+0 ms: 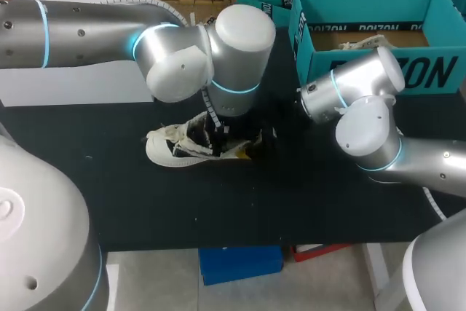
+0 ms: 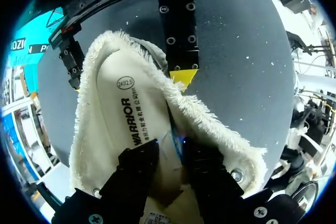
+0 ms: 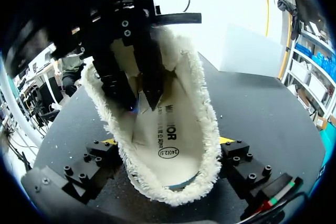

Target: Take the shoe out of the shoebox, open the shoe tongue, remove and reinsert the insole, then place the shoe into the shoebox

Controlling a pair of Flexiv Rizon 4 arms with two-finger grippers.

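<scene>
Step 1 looks done: shoe out of the shoebox, sitting upright near the middle of the counter, toe toward the left edge, box well apart at the far right corner. Seems opened up as well, enough to look straight down past the fleece lining onto the insole; tongue hidden under the left arm, so can't confirm. Judging insole removal as the step in hand, barely started: mostly flat in the shoe, heel end seated, no part pinched up yet. Left to do: pull it out fully, reinsert, put the shoe back in the shoebox

Pose:
- Left arm: in from the left edge, reaching past the middle, wrist pointing down into the shoe opening
- Left claw: nearly closed, tips down inside the shoe, not yet nipping the insole between the fingers
- Right arm: in from the right edge, elbow folded, wrist low over the counter and aimed at the heel
- Right claw: spread wide around the heel, one yellow tip pressed on each side of the fleece lining, so clamped on the shoe and bracing it

Can't see the toe end of the insole behind the left claw, so can't say how much is free
</scene>
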